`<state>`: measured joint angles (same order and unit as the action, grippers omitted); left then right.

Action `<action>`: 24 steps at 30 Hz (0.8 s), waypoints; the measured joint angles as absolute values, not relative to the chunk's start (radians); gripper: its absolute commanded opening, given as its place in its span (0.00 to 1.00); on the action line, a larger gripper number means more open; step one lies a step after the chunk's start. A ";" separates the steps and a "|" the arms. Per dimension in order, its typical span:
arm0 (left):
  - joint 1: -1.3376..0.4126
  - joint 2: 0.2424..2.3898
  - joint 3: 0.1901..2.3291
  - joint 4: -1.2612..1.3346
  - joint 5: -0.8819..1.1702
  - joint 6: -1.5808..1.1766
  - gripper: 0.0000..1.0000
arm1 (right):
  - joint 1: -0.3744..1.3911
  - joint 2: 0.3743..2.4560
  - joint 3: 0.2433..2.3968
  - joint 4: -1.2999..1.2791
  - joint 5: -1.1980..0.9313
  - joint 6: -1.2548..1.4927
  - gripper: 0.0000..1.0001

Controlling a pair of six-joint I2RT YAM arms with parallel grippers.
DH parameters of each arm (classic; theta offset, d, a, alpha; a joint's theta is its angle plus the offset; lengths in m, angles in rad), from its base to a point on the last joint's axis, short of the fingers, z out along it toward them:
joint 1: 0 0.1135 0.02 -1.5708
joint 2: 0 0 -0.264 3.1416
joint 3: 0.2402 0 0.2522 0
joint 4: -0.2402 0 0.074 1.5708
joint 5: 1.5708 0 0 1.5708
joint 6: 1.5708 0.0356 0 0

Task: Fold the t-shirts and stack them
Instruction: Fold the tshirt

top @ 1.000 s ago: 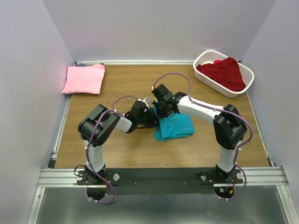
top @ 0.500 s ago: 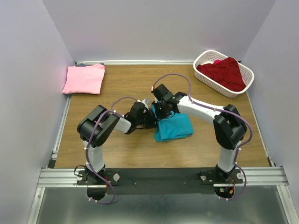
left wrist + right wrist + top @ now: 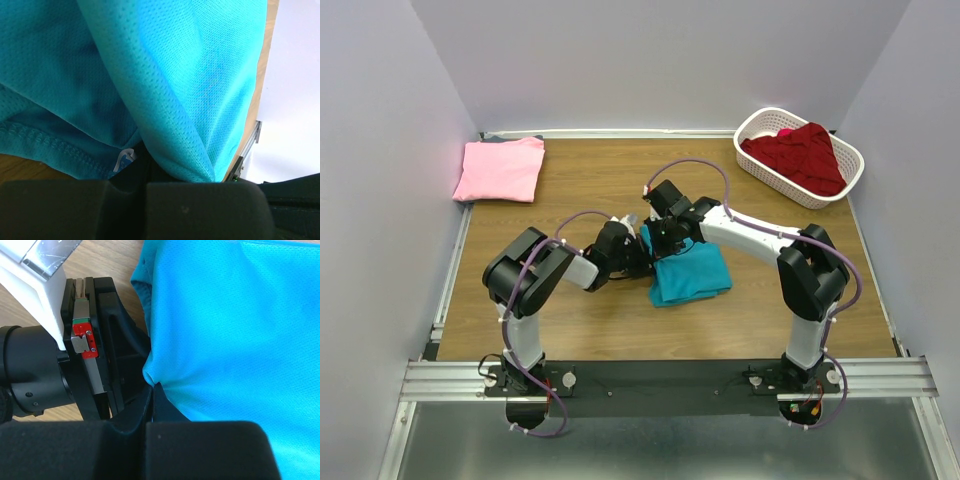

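A folded teal t-shirt (image 3: 692, 272) lies mid-table. Both grippers meet at its left edge: my left gripper (image 3: 638, 260) about midway along, my right gripper (image 3: 656, 240) just behind it. In the left wrist view teal mesh cloth (image 3: 200, 75) fills the frame, and the left gripper (image 3: 143, 156) is shut on a fold of it. The right wrist view has the right gripper (image 3: 152, 386) shut, pinching the teal t-shirt (image 3: 235, 330) at its edge. A folded light pink t-shirt (image 3: 501, 168) lies at the back left. A dark red t-shirt (image 3: 802, 156) is heaped in the basket.
The white slotted basket (image 3: 757, 126) stands at the back right corner. The left gripper's black body (image 3: 75, 365) sits right beside the right gripper's fingers. Lavender walls close in the wooden table (image 3: 590, 180) on three sides.
Both grippers, still shut on the teal t-shirt, have shifted slightly to the left and dragged its left edge with them. The left arm's elbow has sunk a little toward the near side.
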<state>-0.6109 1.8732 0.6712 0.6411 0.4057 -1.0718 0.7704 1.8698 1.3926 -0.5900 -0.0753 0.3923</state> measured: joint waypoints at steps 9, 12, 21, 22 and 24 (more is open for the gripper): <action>-0.611 1.846 0.655 0.630 0.393 -1.071 0.02 | 0.770 1.849 1.392 -0.590 -0.093 0.391 0.16; -0.611 1.838 0.651 0.625 0.392 -1.071 0.02 | 0.770 1.839 1.392 -0.590 -0.099 0.390 0.26; -0.614 1.820 0.642 0.614 0.374 -1.071 0.04 | 0.770 1.750 1.392 -0.590 -0.099 0.387 0.43; -0.615 1.816 0.641 0.611 0.373 -1.071 0.04 | 0.770 1.737 1.391 -0.590 -0.099 0.388 0.45; -0.616 1.808 0.638 0.605 0.369 -1.071 0.04 | 0.770 1.710 1.387 -0.589 -0.093 0.387 0.47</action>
